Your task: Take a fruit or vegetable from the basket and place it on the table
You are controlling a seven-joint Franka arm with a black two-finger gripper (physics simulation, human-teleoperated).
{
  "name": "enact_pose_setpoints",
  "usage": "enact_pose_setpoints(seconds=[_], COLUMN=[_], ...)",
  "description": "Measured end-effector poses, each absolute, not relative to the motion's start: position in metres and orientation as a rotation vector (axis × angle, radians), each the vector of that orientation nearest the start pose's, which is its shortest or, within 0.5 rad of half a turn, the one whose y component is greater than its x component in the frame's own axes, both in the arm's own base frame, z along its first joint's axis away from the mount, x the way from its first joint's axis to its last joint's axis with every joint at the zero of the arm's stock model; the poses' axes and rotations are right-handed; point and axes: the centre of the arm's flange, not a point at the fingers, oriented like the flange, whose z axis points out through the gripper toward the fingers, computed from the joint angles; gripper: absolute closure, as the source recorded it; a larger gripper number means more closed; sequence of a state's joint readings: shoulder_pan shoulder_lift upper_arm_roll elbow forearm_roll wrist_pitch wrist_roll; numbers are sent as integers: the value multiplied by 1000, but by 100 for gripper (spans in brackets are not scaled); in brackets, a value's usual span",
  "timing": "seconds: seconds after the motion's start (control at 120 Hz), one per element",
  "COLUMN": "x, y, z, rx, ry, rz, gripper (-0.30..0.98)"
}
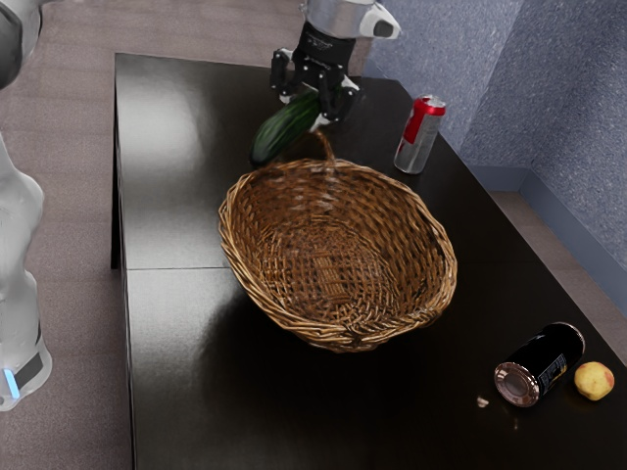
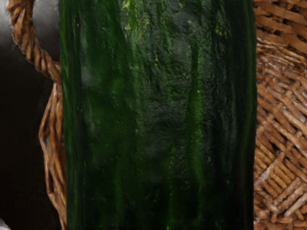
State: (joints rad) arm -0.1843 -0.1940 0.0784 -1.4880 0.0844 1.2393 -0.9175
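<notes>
My gripper (image 1: 310,110) is at the top of the exterior view, beyond the basket's far rim, shut on a dark green cucumber (image 1: 283,129). The cucumber slants from between the fingers toward the exterior view's lower left, its free end near the basket's rim and handle. In the wrist view the cucumber (image 2: 158,115) lies large and close under the hand, with woven wicker of the basket (image 2: 283,120) on one side and the handle on the other. The wicker basket (image 1: 431,294) stands tilted-looking on the dark table (image 1: 176,392), and no produce shows inside it.
A red and silver can (image 1: 419,135) stands upright beyond the basket, toward the exterior view's right. A black can (image 1: 540,364) lies on its side near the table's right edge in the exterior view, beside a yellow fruit (image 1: 594,381). A small crumb-like bit lies near that can.
</notes>
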Motion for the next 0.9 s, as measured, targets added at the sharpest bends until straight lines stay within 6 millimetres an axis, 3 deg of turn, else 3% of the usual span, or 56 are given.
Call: enact_pose_setpoints(seconds=[0.108,0.233,0.325,0.467,0.658,0.758,0.9], x=[410,387,379,364,399,423,457], y=[50,107,140,169,225,234,232], z=[752,750,738,730,688,668,639], rx=[-2662,-2584,-2556,-2562,-2619,-2686,-2779], ry=[-1358,-1383,-1368,-1291,-1157,-1035,-852], rz=[59,157,243,301,361,351,344], gripper=[49,49,49,49,49,50,50])
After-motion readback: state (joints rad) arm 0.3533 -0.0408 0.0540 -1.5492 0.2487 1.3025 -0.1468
